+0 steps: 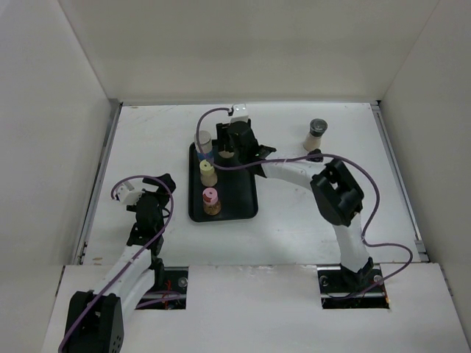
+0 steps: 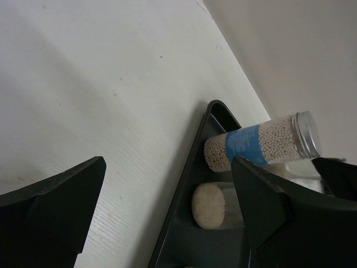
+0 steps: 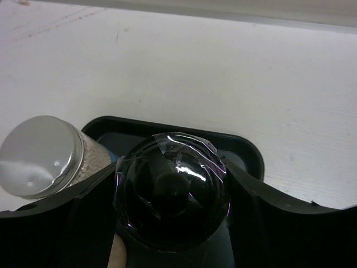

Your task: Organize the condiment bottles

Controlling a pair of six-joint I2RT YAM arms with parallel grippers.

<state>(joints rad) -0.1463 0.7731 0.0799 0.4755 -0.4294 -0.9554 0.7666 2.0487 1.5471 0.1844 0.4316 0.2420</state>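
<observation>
A black tray point(image 1: 246, 202) lies mid-table. On its left side stand a blue-labelled, silver-capped bottle point(image 1: 204, 145), a cream-capped bottle point(image 1: 208, 173) and a pink-capped bottle point(image 1: 211, 201). My right gripper point(image 1: 234, 147) is over the tray's far end, shut on a black-capped bottle point(image 3: 173, 195), with its fingers point(image 3: 83, 223) pressed on both sides of the cap. The silver-capped bottle point(image 3: 42, 156) stands just to its left. A grey-capped jar point(image 1: 315, 134) stands on the table at the back right. My left gripper point(image 1: 154, 193) is open and empty, left of the tray. In its view I see the blue-labelled bottle point(image 2: 251, 146) and the cream-capped bottle point(image 2: 209, 205).
White walls enclose the table on three sides. The tray's raised rim point(image 2: 181, 195) runs just right of my left gripper. Purple cables loop over both arms, and the right arm's elbow point(image 1: 337, 193) hangs to the right of the tray.
</observation>
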